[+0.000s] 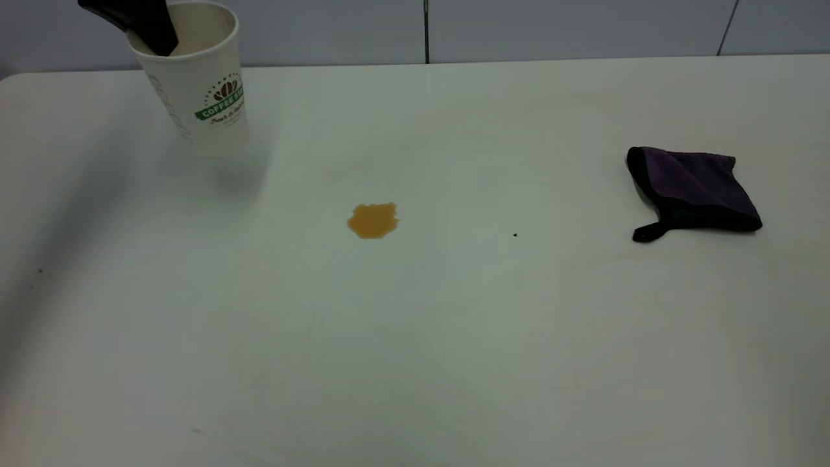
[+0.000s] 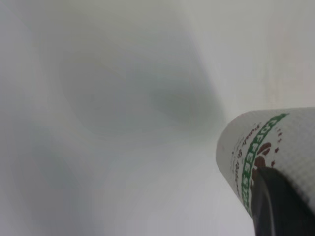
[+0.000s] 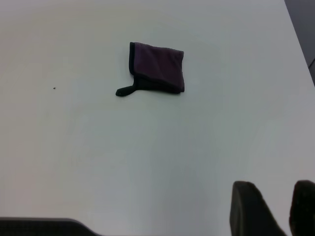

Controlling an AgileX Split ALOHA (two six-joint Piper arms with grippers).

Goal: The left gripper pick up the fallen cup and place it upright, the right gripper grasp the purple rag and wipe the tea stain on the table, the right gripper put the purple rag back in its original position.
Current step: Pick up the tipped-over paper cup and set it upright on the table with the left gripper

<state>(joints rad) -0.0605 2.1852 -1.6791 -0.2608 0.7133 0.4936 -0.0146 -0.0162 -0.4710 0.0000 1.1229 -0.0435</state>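
Note:
The white paper cup (image 1: 201,97) with the green coffee-bean logo is mouth up and slightly tilted at the far left of the table (image 1: 415,337). Its base is held clear of the top. My left gripper (image 1: 152,29) is shut on the cup's rim, one finger inside the mouth. In the left wrist view the other finger (image 2: 280,206) lies on the cup's outer wall (image 2: 285,132). The amber tea stain (image 1: 373,220) lies mid-table. The purple rag (image 1: 694,191) lies flat at the right, also in the right wrist view (image 3: 158,66). My right gripper (image 3: 274,186) is open and empty, well back from the rag.
A tiny black speck (image 1: 515,235) lies between the stain and the rag. The grey wall (image 1: 519,26) runs behind the table's far edge. The table's right edge (image 3: 298,39) is near the rag.

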